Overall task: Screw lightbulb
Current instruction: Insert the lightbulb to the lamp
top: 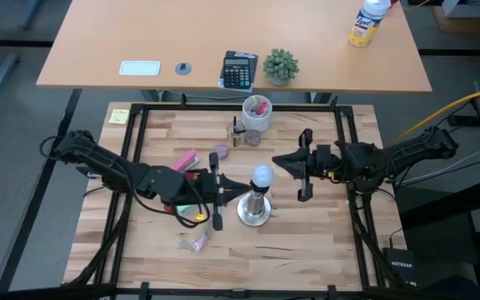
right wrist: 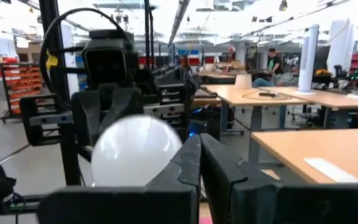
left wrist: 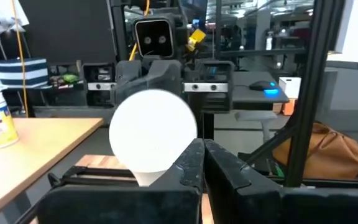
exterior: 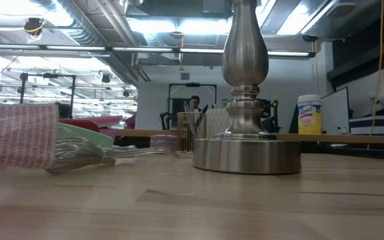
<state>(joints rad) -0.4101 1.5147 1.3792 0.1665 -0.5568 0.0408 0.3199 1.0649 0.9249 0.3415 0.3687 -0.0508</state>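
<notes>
The frosted-white lightbulb (top: 262, 174) stands upright on top of the silvery socket stand (top: 255, 208), whose round base (exterior: 247, 155) rests on the wooden table. My left gripper (top: 245, 187) is shut, level, just to the table's left of the bulb's neck; the bulb shows behind its fingertips in the left wrist view (left wrist: 148, 134). My right gripper (top: 276, 160) is shut, level, just to the right of the globe and a little to its far side; the bulb also shows in the right wrist view (right wrist: 132, 149). The bulb's screw base is hidden. My left gripper's shut fingertips (left wrist: 190, 158) stand right beside the bulb's lower globe; I cannot tell whether they touch it. My right gripper's shut fingertips (right wrist: 188, 155) stand right beside the globe's side; I cannot tell whether they touch it.
A white cup with pens (top: 257, 111) and a small mesh holder (top: 236, 133) stand behind the stand. Pink items (top: 186, 160), a yellow piece (top: 198, 217) and a plastic packet (top: 197, 242) lie near the left arm. Black frame rails (top: 140, 150) edge the table.
</notes>
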